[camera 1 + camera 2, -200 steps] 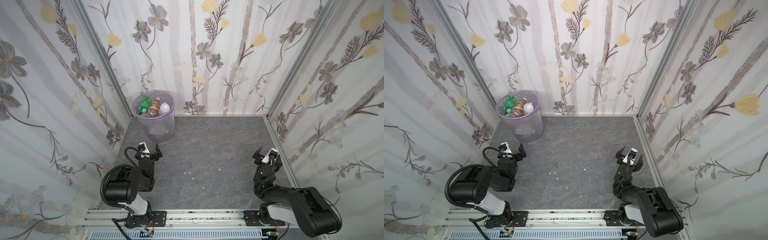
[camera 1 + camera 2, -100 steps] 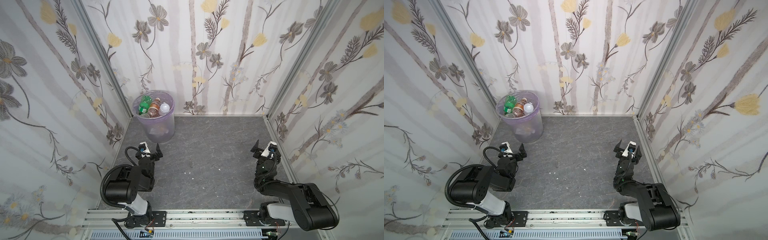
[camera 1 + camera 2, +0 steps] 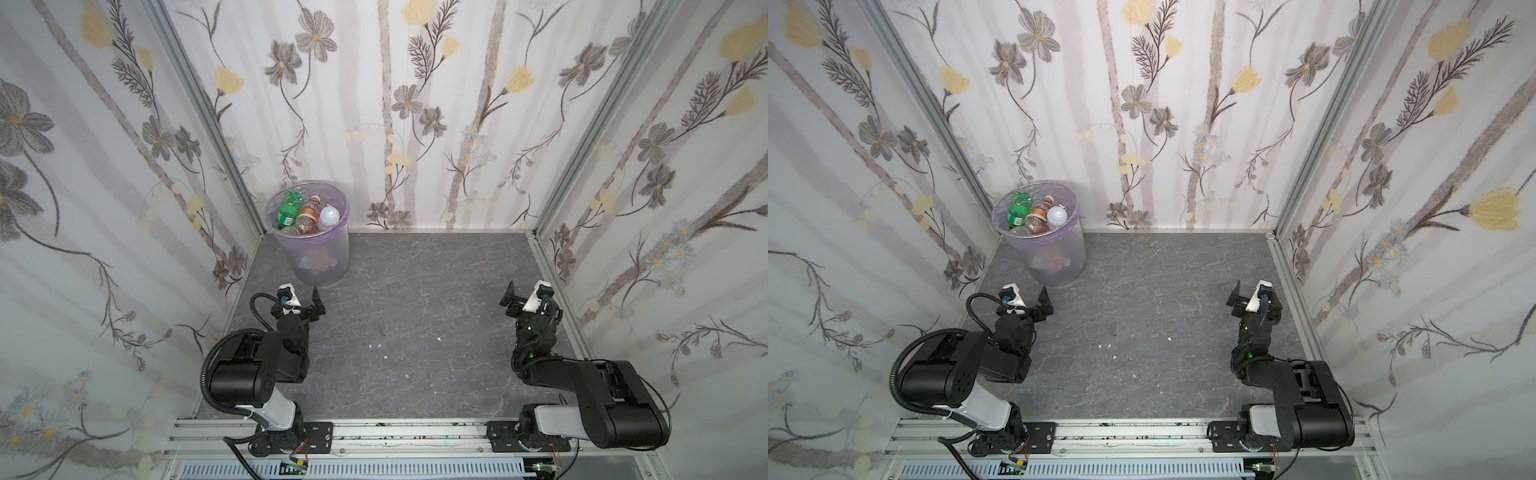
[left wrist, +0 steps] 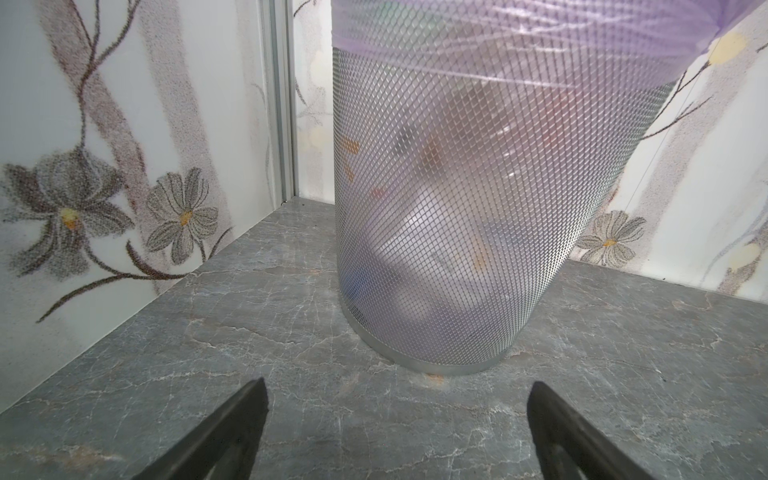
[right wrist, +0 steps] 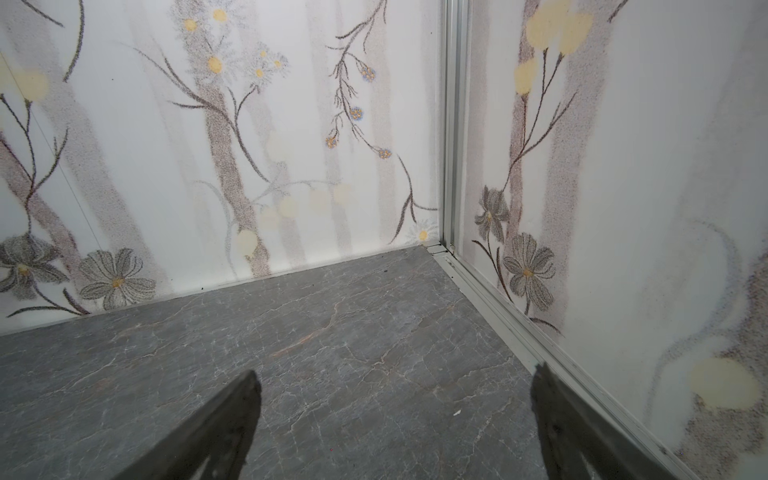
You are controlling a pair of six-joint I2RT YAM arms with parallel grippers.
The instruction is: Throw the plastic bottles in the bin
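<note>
The bin [image 3: 332,262] [image 3: 1067,257] stands in the back left corner, a mesh basket lined with a lilac bag. Plastic bottles lie on top inside it: a green one [image 3: 289,208] [image 3: 1018,208], a brown one [image 3: 308,217] [image 3: 1038,214] and a frosted white one [image 3: 329,215] [image 3: 1057,215]. My left gripper [image 3: 301,301] [image 3: 1027,302] rests low just in front of the bin, open and empty. In the left wrist view the bin [image 4: 457,208] fills the frame beyond the gripper [image 4: 397,382]. My right gripper [image 3: 528,297] [image 3: 1254,297] [image 5: 395,371] is open and empty near the right wall.
Floral wall panels close the grey marbled floor [image 3: 415,291] on three sides, with aluminium posts in the back corners [image 5: 453,124]. A few white crumbs [image 3: 378,345] lie mid-floor. The arm bases sit on a rail [image 3: 374,436] at the front edge.
The right gripper has lifted and shifted slightly toward the back wall. The left arm, the bin and its bottles have not moved.
</note>
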